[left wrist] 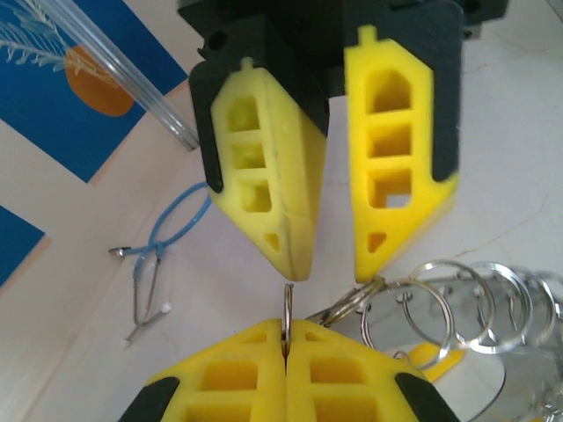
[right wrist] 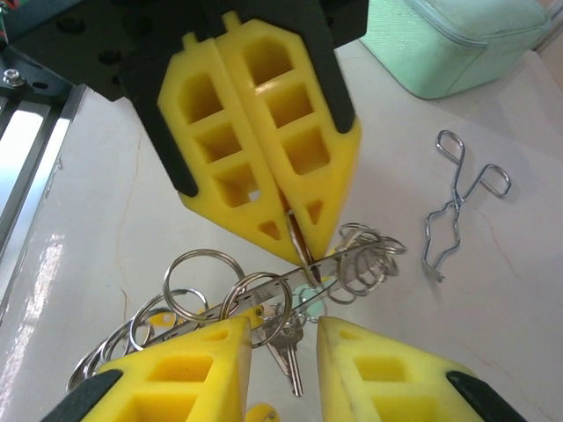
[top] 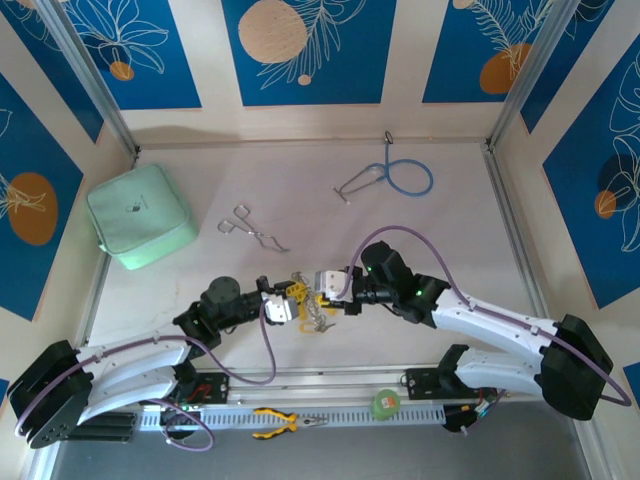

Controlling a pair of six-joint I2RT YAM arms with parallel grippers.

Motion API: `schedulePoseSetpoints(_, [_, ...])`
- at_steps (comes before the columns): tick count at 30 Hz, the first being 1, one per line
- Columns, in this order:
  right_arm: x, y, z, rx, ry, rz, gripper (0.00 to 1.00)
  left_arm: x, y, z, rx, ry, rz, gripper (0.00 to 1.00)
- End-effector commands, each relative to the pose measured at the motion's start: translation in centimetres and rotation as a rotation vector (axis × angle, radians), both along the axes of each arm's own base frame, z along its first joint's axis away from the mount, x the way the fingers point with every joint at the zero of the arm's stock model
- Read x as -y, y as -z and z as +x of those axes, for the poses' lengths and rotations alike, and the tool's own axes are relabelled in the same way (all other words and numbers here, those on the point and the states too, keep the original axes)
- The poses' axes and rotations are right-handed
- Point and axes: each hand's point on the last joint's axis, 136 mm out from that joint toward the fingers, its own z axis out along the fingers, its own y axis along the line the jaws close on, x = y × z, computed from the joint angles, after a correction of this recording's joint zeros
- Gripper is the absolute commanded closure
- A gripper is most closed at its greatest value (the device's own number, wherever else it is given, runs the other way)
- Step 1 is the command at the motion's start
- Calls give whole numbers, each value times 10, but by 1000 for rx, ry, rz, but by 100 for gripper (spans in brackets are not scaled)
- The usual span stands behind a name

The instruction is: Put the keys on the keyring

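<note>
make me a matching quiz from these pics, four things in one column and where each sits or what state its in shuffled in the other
Things:
1. mint pouch
2. stethoscope
3. forceps
4. left tool

Place or state:
a. shut on the keyring
b. back of the table, just right of centre, blue tubing in a loop
c. far left part of the table
d. lying flat between the pouch and the stethoscope

Pairs: 1-c, 2-b, 3-d, 4-a
</note>
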Motion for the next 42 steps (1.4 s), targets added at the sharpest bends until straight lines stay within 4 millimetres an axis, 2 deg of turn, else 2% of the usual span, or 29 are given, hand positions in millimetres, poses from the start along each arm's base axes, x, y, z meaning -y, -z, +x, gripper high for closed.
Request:
schedulePoseSetpoints(1, [-10, -17, 2, 47, -25, 38, 75, 5, -18, -1, -67, 1, -91, 100])
schedulePoseSetpoints(4, [-10, -18, 7, 63, -1, 35, 78, 6, -15, -5, -99, 16, -91, 100])
schedulePoseSetpoints(11, [-1, -21, 13, 110, 40, 35, 76, 7, -11, -10, -134, 43, -79, 100])
schedulePoseSetpoints(18, [-9, -21, -2, 68, -49, 37, 74, 9, -11, -10, -146, 52, -79, 100])
schedulePoseSetpoints(25, [-13, -19, -1, 69, -59, 29, 75, 10, -11, -12, -149, 63, -77, 100])
schedulePoseSetpoints(36, [-18, -16, -5, 44, -92, 15, 88, 10, -11, -13, -154, 67, -78, 100])
schedulePoseSetpoints(40, [-19, -15, -7, 35, -106, 9, 100, 10, -9, -12, -158, 63, -73, 100])
schedulePoseSetpoints(42, [-19, -15, -9, 28, -113, 10, 100, 10, -9, -10, -159, 48, -70, 100])
